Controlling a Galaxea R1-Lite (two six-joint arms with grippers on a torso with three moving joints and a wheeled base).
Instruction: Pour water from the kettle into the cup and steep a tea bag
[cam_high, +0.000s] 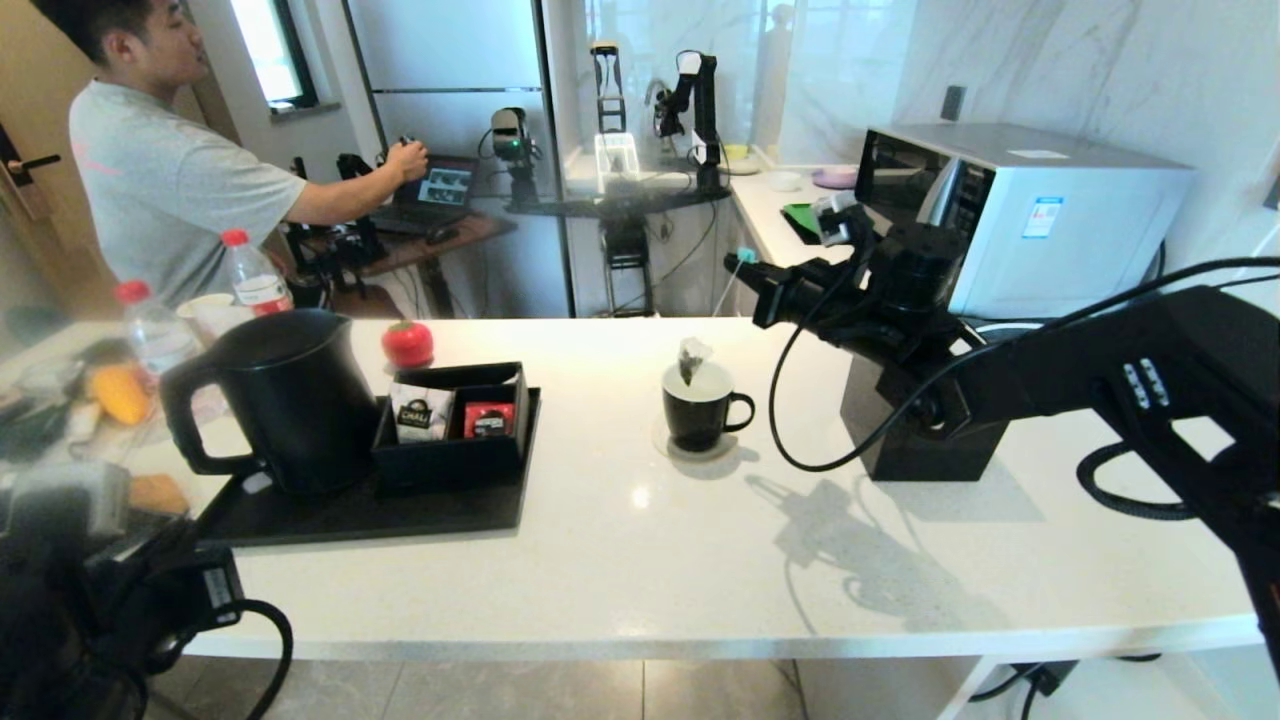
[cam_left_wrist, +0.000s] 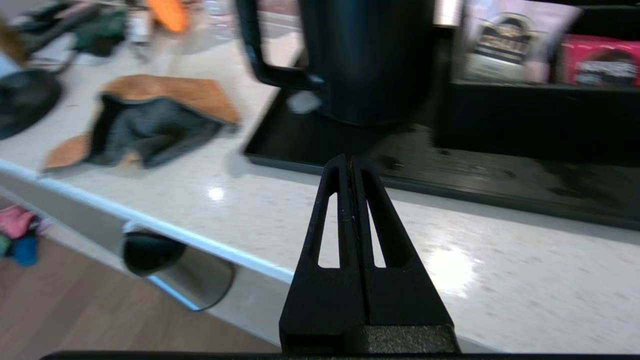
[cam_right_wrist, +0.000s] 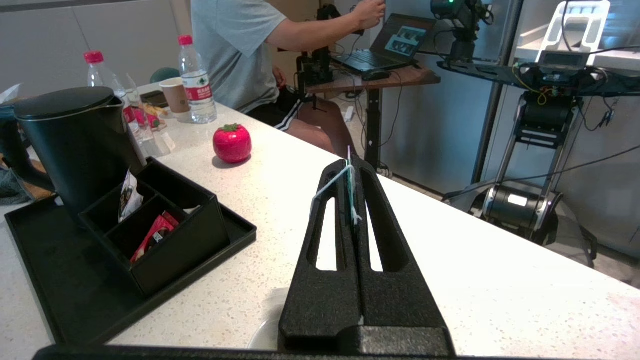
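Steeping step: right claw (cam_high: 742, 262) is pinched on the string, tea bag (cam_high: 692, 359) dangling below it at the cup (cam_high: 699, 407) rim, probably needs lowering next, left claw (cam_left_wrist: 349, 162) closed, moving.

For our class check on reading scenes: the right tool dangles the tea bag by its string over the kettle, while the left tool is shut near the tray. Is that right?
Not quite. The head view shows the tea bag hanging over the cup, not the kettle. The rest holds: the right tool pinches the string, and the left tool is shut near the tray.
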